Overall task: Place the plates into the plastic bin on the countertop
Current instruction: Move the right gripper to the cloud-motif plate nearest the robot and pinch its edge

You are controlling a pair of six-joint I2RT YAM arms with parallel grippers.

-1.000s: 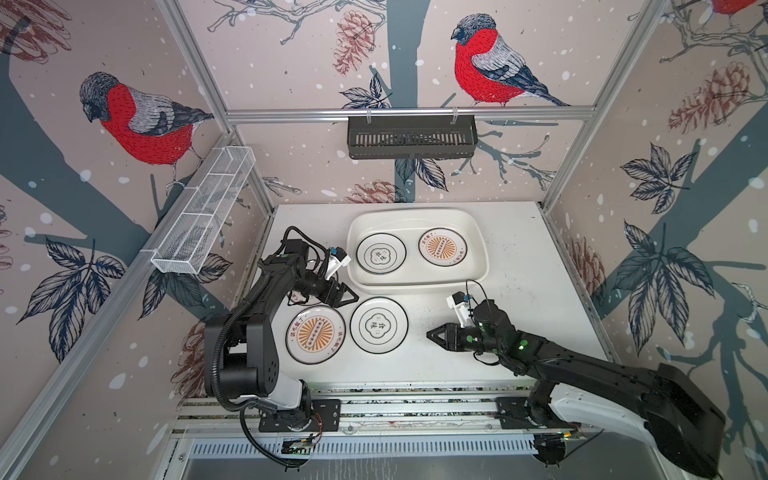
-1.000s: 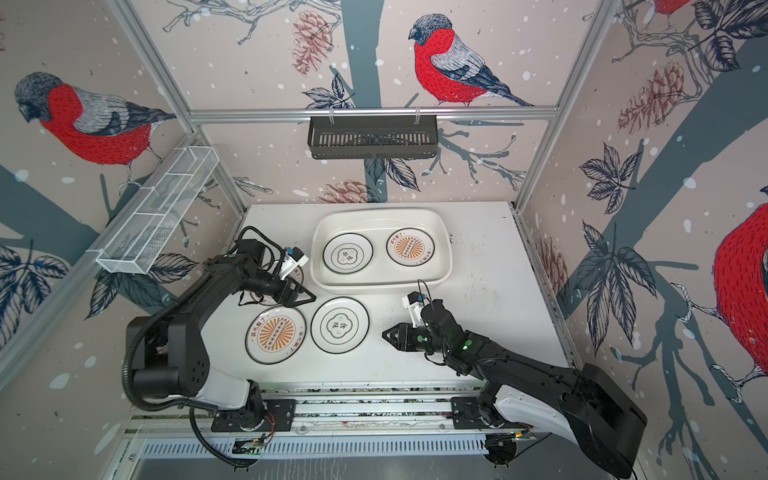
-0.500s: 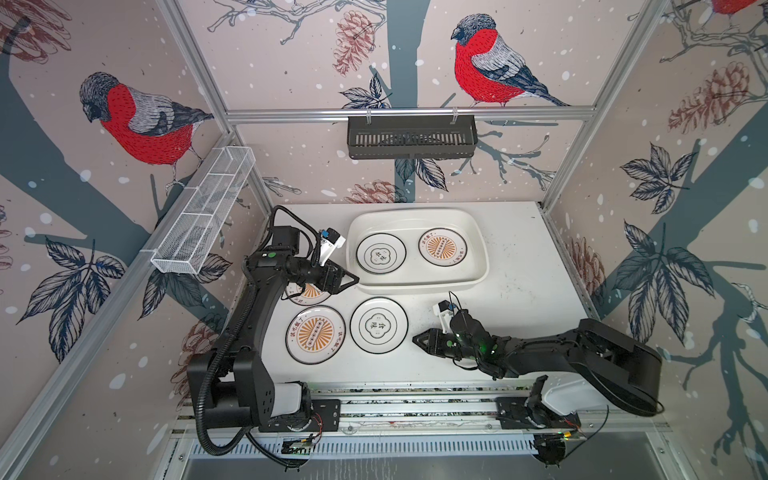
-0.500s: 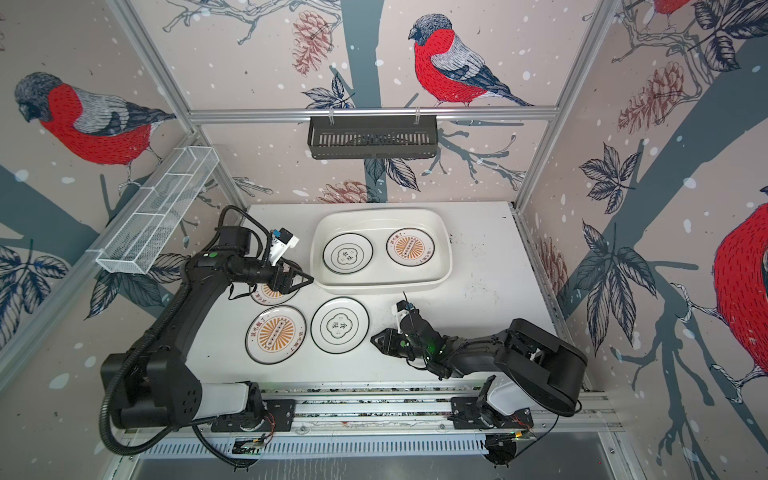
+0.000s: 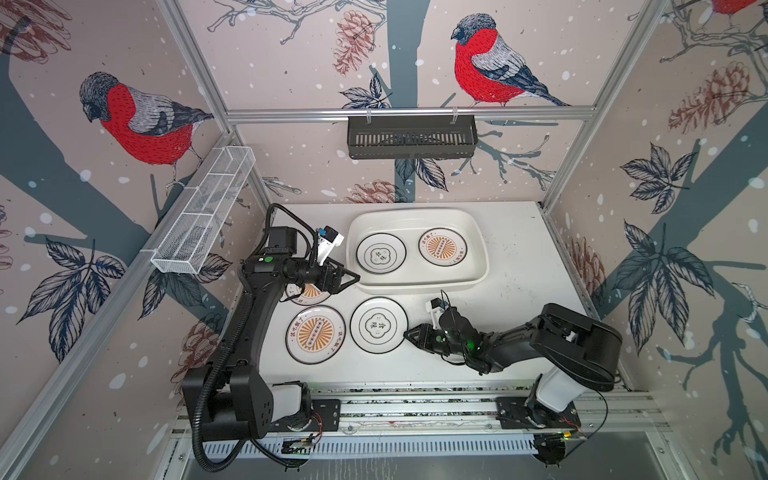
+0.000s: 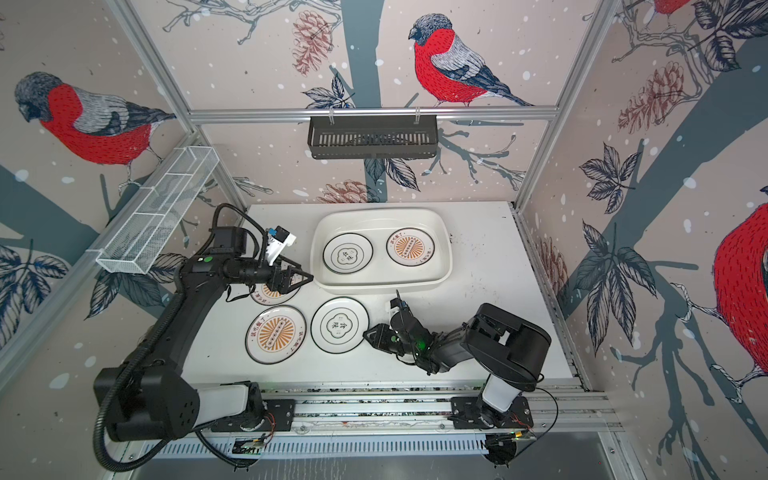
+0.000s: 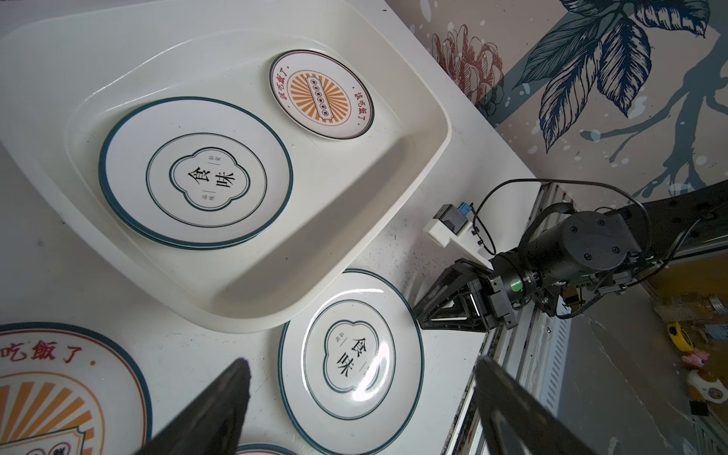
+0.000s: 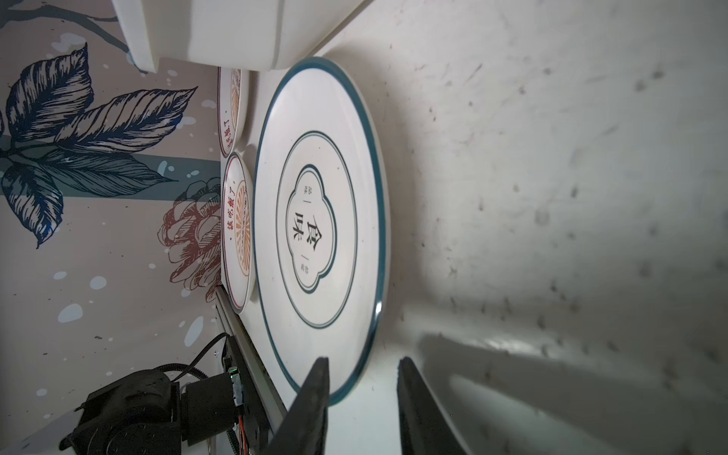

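My right hand [image 5: 408,333] part-open, empty, straddling quatrefoil plate [image 5: 377,325] rim by desk [image 5: 519,291] front edge; seat lower finger [image 8: 417,402] underneath before clamping.

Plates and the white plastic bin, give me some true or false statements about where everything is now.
1. The glossy white plastic bin holds an orange sunburst plate. True.
2. Every plate is in the bin. False: three lie on the speckled white countertop.
3. The left gripper holds a plate. False: its jaws stand wide open, empty.
4. The right gripper has its jaws astride the rim of the white quatrefoil plate on the countertop. True.
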